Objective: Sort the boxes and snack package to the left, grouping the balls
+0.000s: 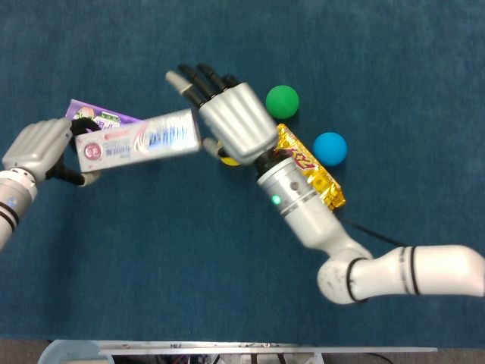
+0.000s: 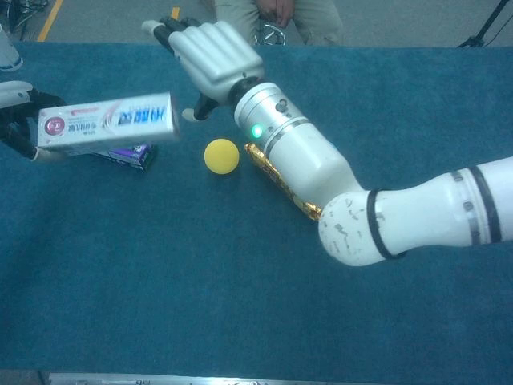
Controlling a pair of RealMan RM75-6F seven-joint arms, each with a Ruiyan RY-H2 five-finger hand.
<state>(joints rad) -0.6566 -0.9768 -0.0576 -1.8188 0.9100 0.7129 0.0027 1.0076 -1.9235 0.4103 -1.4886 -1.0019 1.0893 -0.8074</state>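
Note:
My left hand (image 1: 42, 148) (image 2: 14, 112) grips one end of a white toothpaste box (image 1: 138, 139) (image 2: 108, 121) and holds it above a purple box (image 1: 95, 115) (image 2: 120, 152) lying at the far left. My right hand (image 1: 227, 114) (image 2: 210, 60) hovers open beside the box's other end, fingers spread, not touching it. A yellow ball (image 1: 227, 158) (image 2: 222, 156) lies just below that hand. The gold snack package (image 1: 311, 168) (image 2: 276, 180) lies partly under the right forearm. A green ball (image 1: 282, 100) and a blue ball (image 1: 330, 148) sit to its right in the head view.
Blue cloth (image 1: 151, 258) covers the whole table. A person sits beyond the far edge (image 2: 272, 16) in the chest view. The right forearm (image 2: 321, 184) crosses the table's middle and hides the green and blue balls in the chest view.

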